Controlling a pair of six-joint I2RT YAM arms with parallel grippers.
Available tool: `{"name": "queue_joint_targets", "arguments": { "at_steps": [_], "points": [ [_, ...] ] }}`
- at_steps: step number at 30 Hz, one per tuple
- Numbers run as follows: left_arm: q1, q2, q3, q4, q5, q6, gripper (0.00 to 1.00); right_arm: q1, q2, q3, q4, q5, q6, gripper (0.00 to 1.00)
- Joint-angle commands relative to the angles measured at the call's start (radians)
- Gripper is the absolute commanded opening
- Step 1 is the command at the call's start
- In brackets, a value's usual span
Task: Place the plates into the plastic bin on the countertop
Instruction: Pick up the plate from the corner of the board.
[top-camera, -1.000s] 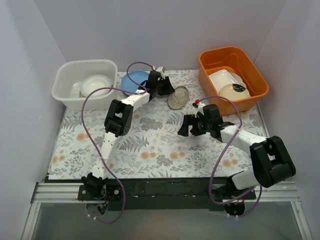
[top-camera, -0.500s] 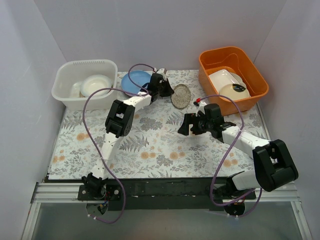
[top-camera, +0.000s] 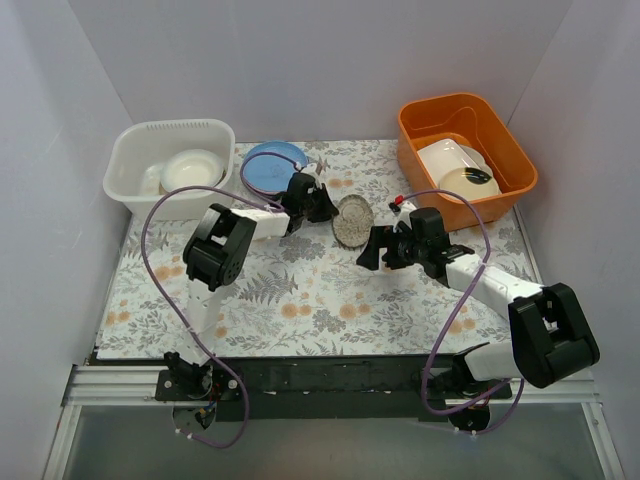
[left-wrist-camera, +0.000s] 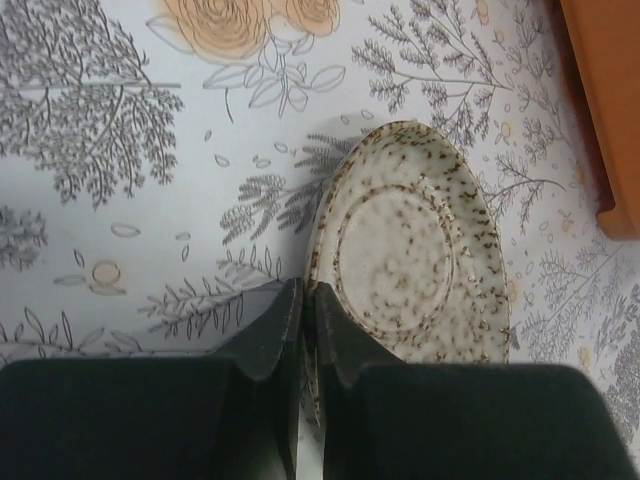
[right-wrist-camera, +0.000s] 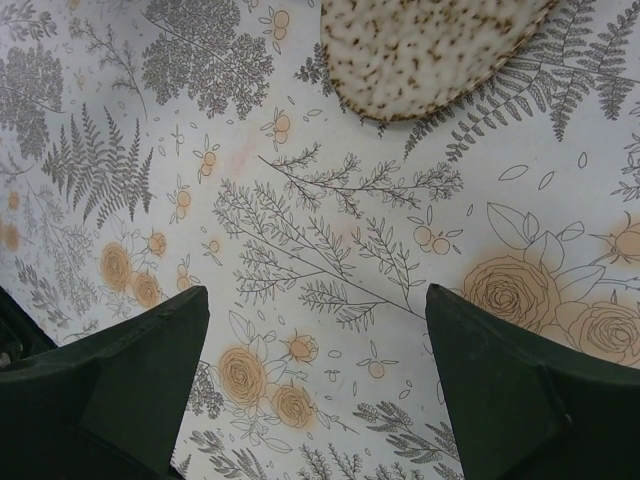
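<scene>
A speckled cream plate (top-camera: 351, 221) is tilted on edge over the countertop (top-camera: 300, 290) near the middle. My left gripper (top-camera: 325, 210) is shut on its rim; in the left wrist view the two fingers (left-wrist-camera: 305, 290) pinch the plate (left-wrist-camera: 410, 250) at its near-left edge. A blue plate (top-camera: 272, 165) lies flat at the back, beside the plastic bin (top-camera: 130, 140), which holds white plates (top-camera: 192, 168). My right gripper (top-camera: 368, 250) hovers open just right of the speckled plate (right-wrist-camera: 430, 45), with only countertop (right-wrist-camera: 320, 250) between its fingers.
An orange tub (top-camera: 420, 115) at the back right holds a white rectangular dish (top-camera: 445, 155) and a cream dish with a black blob (top-camera: 470, 182). White walls close in the back and both sides. Purple cables loop off both arms.
My left gripper has shut on the speckled plate's rim and drawn it nearer and slightly left, away from the back. The blue plate now shows more. The right arm has barely shifted.
</scene>
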Motion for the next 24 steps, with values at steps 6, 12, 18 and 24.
{"name": "queue_joint_targets", "arguments": {
  "at_steps": [6,12,18,24],
  "points": [
    [-0.061,-0.191,-0.335,-0.064,-0.021,-0.038,0.0,-0.003,0.021,-0.011,0.057,-0.024,0.002,0.95],
    [-0.092,-0.366,-0.514,-0.031,-0.038,-0.079,0.0,-0.003,0.087,-0.002,0.084,-0.052,-0.003,0.93],
    [-0.123,-0.476,-0.593,0.002,-0.042,-0.107,0.0,-0.003,0.13,-0.004,0.115,-0.077,0.007,0.89],
    [-0.136,-0.505,-0.596,0.012,-0.038,-0.112,0.0,-0.003,0.117,-0.017,0.115,-0.08,0.01,0.88]
  ]
}}
